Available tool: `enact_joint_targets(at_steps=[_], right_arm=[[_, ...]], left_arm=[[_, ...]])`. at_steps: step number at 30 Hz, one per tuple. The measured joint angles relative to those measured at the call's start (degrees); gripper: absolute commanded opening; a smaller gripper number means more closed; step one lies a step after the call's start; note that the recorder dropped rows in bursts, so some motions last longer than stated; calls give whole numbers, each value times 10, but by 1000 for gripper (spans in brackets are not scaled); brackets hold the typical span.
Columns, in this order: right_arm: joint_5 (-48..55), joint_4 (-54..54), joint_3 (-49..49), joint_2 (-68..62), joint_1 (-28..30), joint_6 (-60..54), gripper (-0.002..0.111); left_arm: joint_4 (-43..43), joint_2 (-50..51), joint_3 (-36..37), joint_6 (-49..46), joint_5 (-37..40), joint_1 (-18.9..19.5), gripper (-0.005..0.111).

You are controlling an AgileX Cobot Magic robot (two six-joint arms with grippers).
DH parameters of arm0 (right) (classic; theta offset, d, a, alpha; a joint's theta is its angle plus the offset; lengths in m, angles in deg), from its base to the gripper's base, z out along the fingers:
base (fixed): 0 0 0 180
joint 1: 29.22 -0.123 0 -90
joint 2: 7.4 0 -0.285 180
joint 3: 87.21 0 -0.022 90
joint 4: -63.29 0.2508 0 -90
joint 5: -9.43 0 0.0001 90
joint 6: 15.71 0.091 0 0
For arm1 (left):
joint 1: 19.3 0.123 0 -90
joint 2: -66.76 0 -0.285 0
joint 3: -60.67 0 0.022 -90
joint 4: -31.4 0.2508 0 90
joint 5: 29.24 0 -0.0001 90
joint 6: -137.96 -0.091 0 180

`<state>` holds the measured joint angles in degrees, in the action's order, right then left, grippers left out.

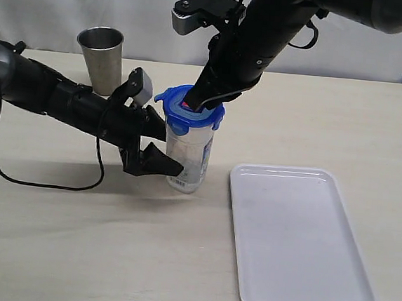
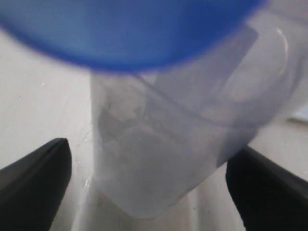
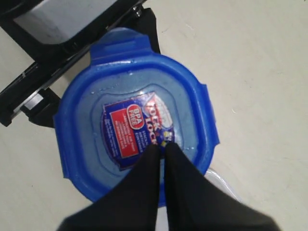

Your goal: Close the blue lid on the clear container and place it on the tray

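Note:
The clear container (image 1: 187,156) stands upright on the table with the blue lid (image 1: 211,120) sitting on its mouth. My right gripper (image 1: 193,105) is shut, and its tips rest on the lid's red-and-blue sticker (image 3: 130,127) with nothing between them. In the right wrist view the blue lid (image 3: 86,144) fills the middle under the right gripper (image 3: 161,144). My left gripper (image 1: 160,145) is open, low around the container. In the left wrist view its black fingers (image 2: 38,178) stand either side of the container (image 2: 159,159), with a gap on one side. The white tray (image 1: 298,243) lies to the container's right.
A steel cup (image 1: 101,57) stands at the back left, behind my left arm. A black cable (image 1: 16,173) loops on the table at the left. Bare tabletop (image 1: 107,255) runs along the front, left of the tray.

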<state>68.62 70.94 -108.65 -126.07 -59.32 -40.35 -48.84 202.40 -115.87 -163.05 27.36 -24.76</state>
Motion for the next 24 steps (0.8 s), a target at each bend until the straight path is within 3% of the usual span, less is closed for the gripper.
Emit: enact_joint_targets(at_steps=[11, 24], right_arm=[[0, 5, 0, 0, 0, 1, 4], [2, 3, 0, 0, 0, 1, 4]], left_arm=[[-36, 0, -32, 0, 92, 0, 81], [-42, 8, -34, 0, 92, -3, 81]])
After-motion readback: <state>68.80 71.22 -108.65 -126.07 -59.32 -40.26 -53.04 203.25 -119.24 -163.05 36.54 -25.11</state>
